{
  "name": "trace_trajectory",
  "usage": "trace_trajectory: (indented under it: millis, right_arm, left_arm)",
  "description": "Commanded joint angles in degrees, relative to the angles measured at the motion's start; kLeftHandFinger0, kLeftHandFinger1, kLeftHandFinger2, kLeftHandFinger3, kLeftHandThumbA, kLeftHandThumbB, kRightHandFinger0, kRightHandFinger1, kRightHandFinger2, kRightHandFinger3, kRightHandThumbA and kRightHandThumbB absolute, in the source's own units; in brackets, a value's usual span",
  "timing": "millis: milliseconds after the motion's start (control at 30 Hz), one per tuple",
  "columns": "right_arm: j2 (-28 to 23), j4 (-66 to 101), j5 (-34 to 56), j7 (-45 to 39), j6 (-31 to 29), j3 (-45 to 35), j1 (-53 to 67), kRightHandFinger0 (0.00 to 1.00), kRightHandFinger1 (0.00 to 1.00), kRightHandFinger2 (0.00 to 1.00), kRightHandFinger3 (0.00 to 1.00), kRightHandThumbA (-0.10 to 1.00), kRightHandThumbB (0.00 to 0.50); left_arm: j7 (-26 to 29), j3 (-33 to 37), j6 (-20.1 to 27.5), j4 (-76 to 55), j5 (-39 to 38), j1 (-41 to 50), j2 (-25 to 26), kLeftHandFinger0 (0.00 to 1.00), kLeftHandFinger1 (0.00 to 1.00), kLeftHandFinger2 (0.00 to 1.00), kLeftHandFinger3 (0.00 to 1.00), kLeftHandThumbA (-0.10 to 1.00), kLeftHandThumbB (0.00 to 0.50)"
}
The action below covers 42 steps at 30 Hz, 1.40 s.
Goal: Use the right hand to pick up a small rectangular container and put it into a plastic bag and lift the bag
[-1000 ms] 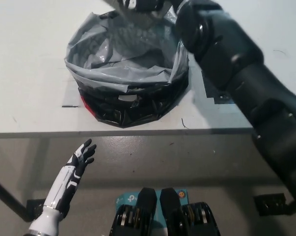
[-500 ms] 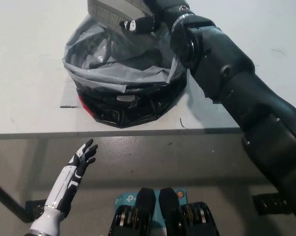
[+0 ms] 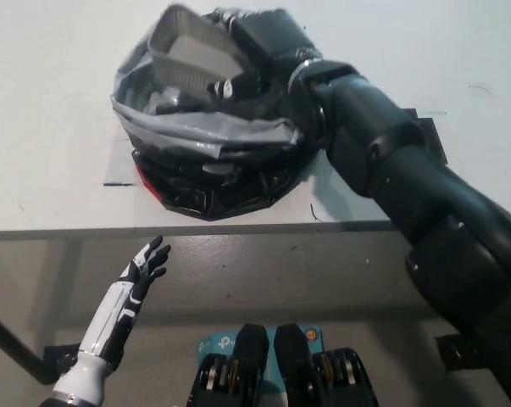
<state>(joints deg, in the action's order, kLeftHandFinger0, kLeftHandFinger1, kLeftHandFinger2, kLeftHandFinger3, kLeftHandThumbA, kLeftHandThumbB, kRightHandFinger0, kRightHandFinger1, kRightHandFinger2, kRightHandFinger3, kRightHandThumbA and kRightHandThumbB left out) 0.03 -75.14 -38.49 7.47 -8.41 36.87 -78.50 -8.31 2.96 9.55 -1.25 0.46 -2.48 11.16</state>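
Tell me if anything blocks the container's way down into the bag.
Nothing visible does. The right robot hand holds the container tilted over the bag's open mouth, with only crumpled liner below it. The left robot hand rests low, off the table.

Head camera, steeply down over table

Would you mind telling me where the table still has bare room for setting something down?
The white table is bare left of the plastic bag, and right of it beyond the right hand. The bag's mouth is crowded by the container. The left hand rests below the table edge.
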Motion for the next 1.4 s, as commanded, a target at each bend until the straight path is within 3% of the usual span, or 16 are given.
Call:
trace_trajectory:
  millis: [0,33,67,100,133,167,200,267,300,367,700,767,900,1067,1233,1367]
  right_arm:
    - [0.06,0.01,0.71,-4.30,-4.25,-0.36,-3.10,0.12,0.30,0.49,0.47,0.14,0.289]
    - [0.09,-0.01,0.87,-5.13,-3.99,-0.50,-3.24,0.12,0.30,0.49,0.47,0.14,0.289]
    - [0.04,0.05,1.29,-6.29,-3.91,-0.81,-3.36,0.22,0.36,0.53,0.55,0.28,0.331]
    - [-0.26,0.24,3.31,-10.21,-4.15,-2.36,-3.64,0.55,0.75,0.91,0.98,0.51,0.443]
    - [-0.36,0.31,4.17,-11.97,-4.20,-3.04,-3.77,0.67,0.86,0.99,1.00,0.55,0.456]
    - [-0.44,0.18,5.47,-14.80,-3.78,-4.20,-4.03,0.90,1.00,1.00,1.00,0.61,0.491]
    - [-0.54,0.03,6.08,-16.31,-3.36,-4.89,-4.31,1.00,1.00,1.00,1.00,0.65,0.500]
    - [-0.79,0.00,6.57,-18.90,-2.61,-5.69,-4.83,1.00,1.00,1.00,1.00,0.72,0.500]
    - [-0.94,-0.07,6.27,-19.98,-2.09,-5.58,-5.28,1.00,1.00,1.00,1.00,0.81,0.500]
    - [-1.24,0.44,5.33,-20.12,-1.19,-5.47,-5.53,1.00,1.00,1.00,1.00,0.86,0.500]
    - [-3.74,2.07,7.36,-16.73,-3.72,-9.31,-7.80,1.00,1.00,1.00,1.00,1.00,0.500]
    - [-3.95,2.78,8.43,-14.83,-4.24,-11.20,-8.22,1.00,1.00,1.00,1.00,0.96,0.500]
    - [-4.54,4.46,9.05,-13.24,-4.11,-13.72,-9.28,1.00,1.00,1.00,1.00,1.00,0.500]
    - [-5.90,6.96,9.37,-8.96,-5.11,-16.22,-9.19,1.00,1.00,1.00,1.00,0.95,0.497]
    - [-6.72,6.39,9.04,-5.84,-6.67,-17.39,-9.45,1.00,1.00,1.00,1.00,0.97,0.500]
    - [-7.59,4.86,8.52,-4.79,-6.40,-17.36,-9.56,1.00,1.00,1.00,1.00,0.91,0.500]
  left_arm:
    - [-0.57,0.30,1.65,-1.05,1.00,-0.95,0.67,1.00,1.00,1.00,1.00,1.00,0.297]
    - [-0.59,0.31,1.66,-1.07,1.04,-0.97,0.67,1.00,1.00,1.00,1.00,1.00,0.297]
    - [-0.61,0.31,1.70,-1.07,1.00,-1.00,0.64,1.00,1.00,1.00,1.00,0.99,0.294]
    - [-0.58,0.37,1.95,-0.88,1.24,-1.26,0.64,1.00,1.00,1.00,1.00,0.99,0.287]
    - [-0.54,0.39,1.94,-0.85,1.38,-1.32,0.64,1.00,1.00,1.00,1.00,1.00,0.287]
    - [-0.54,0.40,1.85,-0.87,1.44,-1.33,0.66,1.00,1.00,1.00,1.00,1.00,0.286]
    - [-0.60,0.41,1.70,-0.88,1.35,-1.48,0.64,1.00,1.00,1.00,1.00,0.99,0.287]
    - [-0.73,0.45,1.38,-0.97,1.15,-1.69,0.62,1.00,1.00,1.00,1.00,1.00,0.295]
    - [-0.75,0.41,1.41,-0.95,1.02,-1.82,0.59,1.00,1.00,1.00,1.00,1.00,0.301]
    - [-0.86,0.31,1.60,-0.75,0.50,-1.91,0.51,1.00,1.00,1.00,1.00,0.99,0.292]
    - [-0.71,0.10,1.83,-0.25,0.47,-2.64,0.57,1.00,1.00,1.00,1.00,0.99,0.286]
    - [-0.79,0.09,1.70,-0.32,0.24,-2.55,0.53,1.00,1.00,1.00,1.00,0.99,0.283]
    - [-0.72,-0.02,1.20,-0.57,0.14,-2.43,0.50,1.00,1.00,1.00,1.00,0.99,0.289]
    - [-0.49,0.02,0.81,-0.73,0.57,-2.64,0.43,1.00,1.00,1.00,1.00,1.00,0.294]
    - [-0.73,-0.12,0.23,-0.73,0.12,-2.78,0.63,1.00,1.00,1.00,1.00,1.00,0.301]
    - [-0.83,-0.15,0.34,-0.58,-0.35,-2.69,0.47,1.00,1.00,1.00,1.00,1.00,0.300]
